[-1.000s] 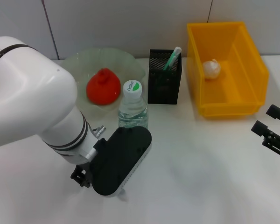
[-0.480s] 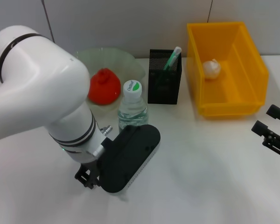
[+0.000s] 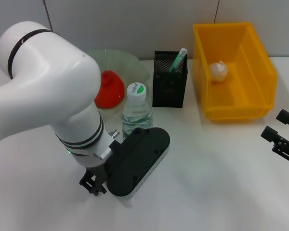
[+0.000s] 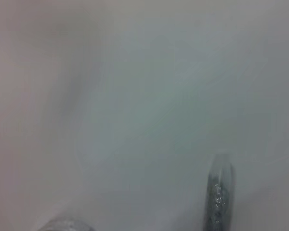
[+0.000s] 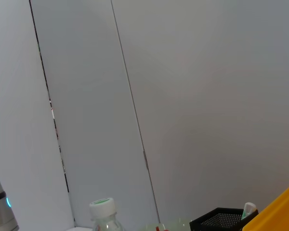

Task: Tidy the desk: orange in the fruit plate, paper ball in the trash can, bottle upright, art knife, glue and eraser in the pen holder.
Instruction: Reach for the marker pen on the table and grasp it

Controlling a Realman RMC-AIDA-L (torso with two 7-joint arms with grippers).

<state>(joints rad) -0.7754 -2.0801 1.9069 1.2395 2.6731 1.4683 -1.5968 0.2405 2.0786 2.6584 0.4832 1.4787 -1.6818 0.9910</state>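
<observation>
The orange (image 3: 111, 89) lies in the pale-green fruit plate (image 3: 131, 61), half hidden behind my left arm. The bottle (image 3: 136, 109) stands upright in front of the plate and shows again as the bottle (image 5: 102, 208) in the right wrist view. The black mesh pen holder (image 3: 169, 82) holds a green-and-white stick (image 3: 178, 58); I cannot tell whether it is glue or knife. The paper ball (image 3: 218, 70) rests inside the yellow trash can (image 3: 260, 72). The eraser is out of view. My left gripper (image 3: 92, 185) points down at the table in front of the bottle. My right gripper (image 3: 279, 126) hangs open and empty at the right edge.
My bulky white left arm (image 3: 53, 96) and its black wrist housing (image 3: 137, 161) cover the table's left front. White tabletop (image 3: 216, 173) stretches between the two arms. A grey panelled wall (image 5: 183, 96) stands behind the desk.
My left arm has swung right and a little nearer, now covering more of the fruit plate and the orange. The right gripper has hardly moved.
</observation>
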